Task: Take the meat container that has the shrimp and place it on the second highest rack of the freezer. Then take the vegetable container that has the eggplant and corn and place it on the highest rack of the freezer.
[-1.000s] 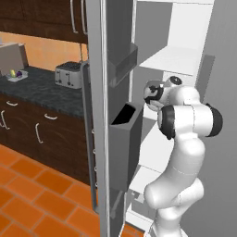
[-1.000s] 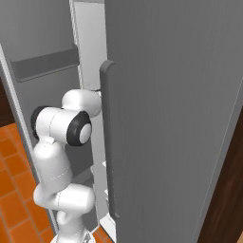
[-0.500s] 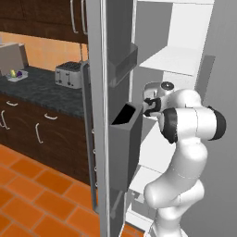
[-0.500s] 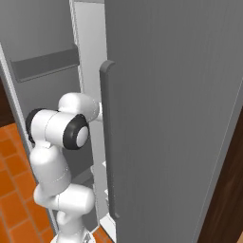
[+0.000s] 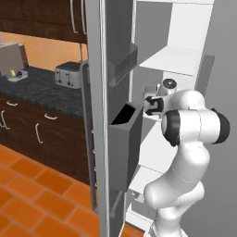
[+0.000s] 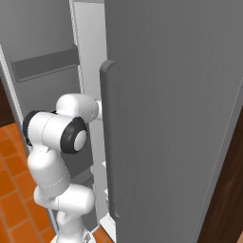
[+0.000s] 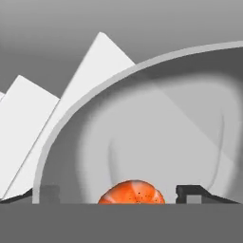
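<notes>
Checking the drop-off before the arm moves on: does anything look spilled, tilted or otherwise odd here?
The container looks tilted. In the hand view the shrimp lies inside its container, nothing spilled around it, with the gripper open over it.

Glossy white arm [image 5: 185, 152] of rounded bulbous segments, dark grey ring joints, small round silver cap near the wrist
</notes>
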Controlling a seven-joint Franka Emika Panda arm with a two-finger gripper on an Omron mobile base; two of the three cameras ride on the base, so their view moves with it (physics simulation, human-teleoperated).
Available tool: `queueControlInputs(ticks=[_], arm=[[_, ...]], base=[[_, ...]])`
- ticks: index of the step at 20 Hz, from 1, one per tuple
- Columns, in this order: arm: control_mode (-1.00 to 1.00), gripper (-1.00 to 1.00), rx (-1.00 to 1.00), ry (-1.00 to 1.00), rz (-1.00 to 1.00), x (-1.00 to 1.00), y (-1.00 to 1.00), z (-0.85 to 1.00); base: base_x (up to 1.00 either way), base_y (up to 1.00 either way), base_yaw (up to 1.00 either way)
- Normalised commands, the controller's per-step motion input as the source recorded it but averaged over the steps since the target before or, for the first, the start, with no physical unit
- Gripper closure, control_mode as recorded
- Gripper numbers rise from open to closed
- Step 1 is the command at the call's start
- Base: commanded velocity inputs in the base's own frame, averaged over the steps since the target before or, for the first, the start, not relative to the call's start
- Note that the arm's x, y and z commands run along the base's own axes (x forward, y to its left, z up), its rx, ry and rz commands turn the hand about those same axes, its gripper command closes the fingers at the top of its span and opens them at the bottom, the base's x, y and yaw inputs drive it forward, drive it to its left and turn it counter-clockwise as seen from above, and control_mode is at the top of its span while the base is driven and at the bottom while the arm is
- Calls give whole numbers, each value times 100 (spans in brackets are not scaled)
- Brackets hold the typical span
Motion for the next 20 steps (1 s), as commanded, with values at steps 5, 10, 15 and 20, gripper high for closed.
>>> queueControlInputs(ticks=[5,10,15,20], arm=[[-100,-100,1,-30,-7,15,-1,67],[-100,-100,0,-25,2,-54,11,43],[-100,-100,-20,-1,18,-79,49,-37],[-100,-100,-14,-15,21,-87,37,0]], base=[[0,0,0],[0,0,0],[0,0,0],[0,0,0]])
